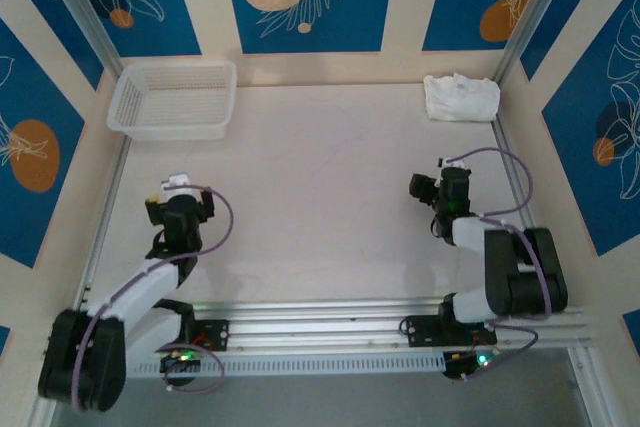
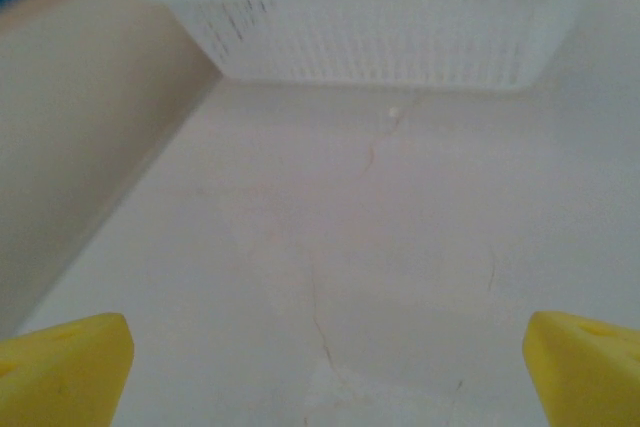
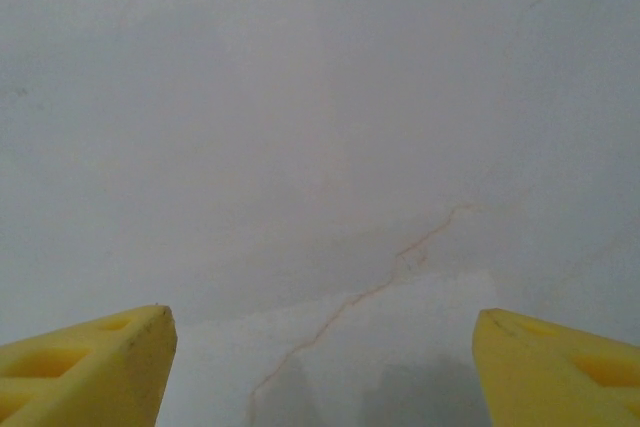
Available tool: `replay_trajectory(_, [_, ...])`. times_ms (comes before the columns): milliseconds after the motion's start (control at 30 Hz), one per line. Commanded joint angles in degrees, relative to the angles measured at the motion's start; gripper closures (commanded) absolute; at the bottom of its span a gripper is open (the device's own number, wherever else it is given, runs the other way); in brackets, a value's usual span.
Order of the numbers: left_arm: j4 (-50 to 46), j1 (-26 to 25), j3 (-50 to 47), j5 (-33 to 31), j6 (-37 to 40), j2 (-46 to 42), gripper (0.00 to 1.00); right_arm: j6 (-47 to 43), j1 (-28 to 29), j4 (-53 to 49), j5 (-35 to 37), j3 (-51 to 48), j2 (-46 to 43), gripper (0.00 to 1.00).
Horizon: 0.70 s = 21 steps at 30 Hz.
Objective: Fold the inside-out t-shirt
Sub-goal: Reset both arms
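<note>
Left claw and right claw both hang spread wide and empty above the tabletop, with the white t-shirt heaped at the overhead frame's upper right, beyond the nearer right arm.

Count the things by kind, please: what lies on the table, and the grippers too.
white plastic mesh basket: 1
white t-shirt: 1
grippers with yellow fingers: 2, the left gripper and the right gripper
Total: 4
</note>
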Motion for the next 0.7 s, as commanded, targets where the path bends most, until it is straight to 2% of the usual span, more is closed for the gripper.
replay_trajectory(0, [19.53,2.79,-1.43,9.79,4.2,7.85,0.0,-6.72,0.58,22.56,-4.36,-3.38,4.53,0.08])
replay_trajectory(33, [22.0,3.66,-1.19,12.21,4.86,10.02,0.0,-5.74,-0.01,25.19,-4.23,-4.93,4.34,0.07])
replay_trajectory(67, [24.98,5.23,-1.02,15.97,4.5,12.05,0.0,-5.39,-1.02,20.99,-6.8,-4.38,2.53,0.06])
replay_trajectory(100, [27.46,6.91,-0.88,18.92,2.79,14.14,0.0,-5.1,-1.79,21.45,-8.45,-3.83,3.39,0.06])
replay_trajectory(133, [30.0,8.33,-0.2,22.28,1.92,17.73,0.0,-5.2,-1.9,20.63,-8.53,-3.08,3.73,0.02])
replay_trajectory(167, [30.64,8.55,1.01,23.06,1.64,21.78,0.0,-5.21,-1.54,17.66,-7.71,-2.18,3.17,0.01])
replay_trajectory(233, [38.66,8.45,3.09,27.07,4.04,31.04,0.0,-5.33,-0.92,18.43,-5.33,-2.21,3.43,0.01])
replay_trajectory(267, [25.93,8.29,6.58,29.31,4.77,27.83,0.0,-5.54,0.05,17.98,-2.76,-2.01,3.51,0.01])
replay_trajectory(300, [20.53,7.91,9.12,29.02,5.12,27.05,0.0,-5.89,0.82,19.29,-0.45,-2.31,3.76,0.01])
replay_trajectory(333, [25.09,7.44,8.63,29.0,5.96,29.24,0.0,-5.88,1.67,19.0,1.05,-2.36,3.62,0.01])
replay_trajectory(433, [23.13,6.1,8.85,26.74,6.85,28.58,0.0,-5.6,0.91,18.67,-0.39,-2.17,3.6,0.01])
replay_trajectory(667, [22.29,6.09,9.12,27.53,7.01,28.34,0.0,-5.65,1.05,18.47,-0.38,-2.01,3.64,0.01])
